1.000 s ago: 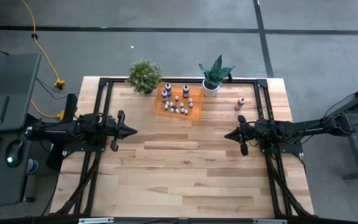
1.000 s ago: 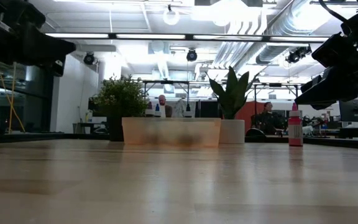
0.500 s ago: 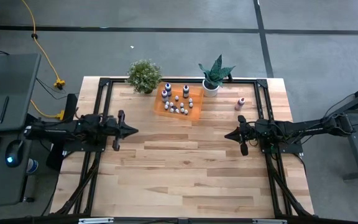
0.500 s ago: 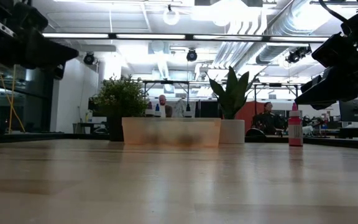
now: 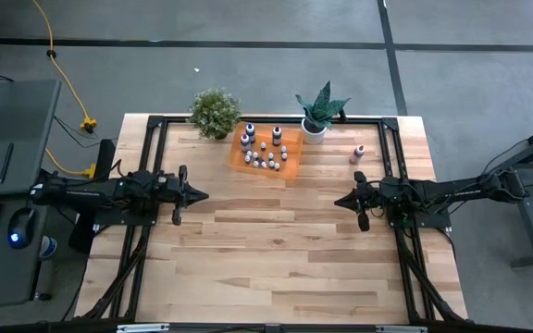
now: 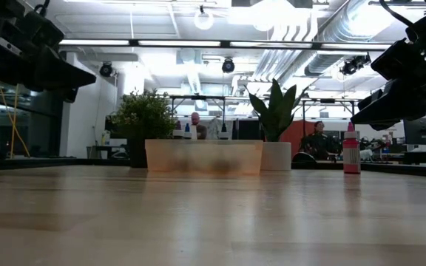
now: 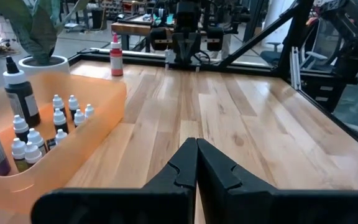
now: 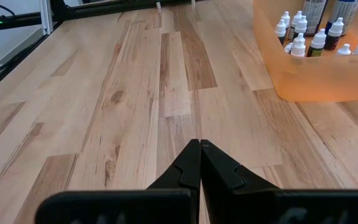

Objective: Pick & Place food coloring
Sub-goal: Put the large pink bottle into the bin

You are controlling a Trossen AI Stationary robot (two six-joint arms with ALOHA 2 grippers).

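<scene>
Two matte black arms, each tipped with a wedge-shaped pincer.
The left pincer [image 5: 198, 195] and right pincer [image 5: 340, 201] are built of smooth dark plastic; each finger tapers to a narrow point, with a stepped notch along the inner edge. Behind them run blocky black wrist housings and slim tubular links, with thin dark cables along them.
</scene>
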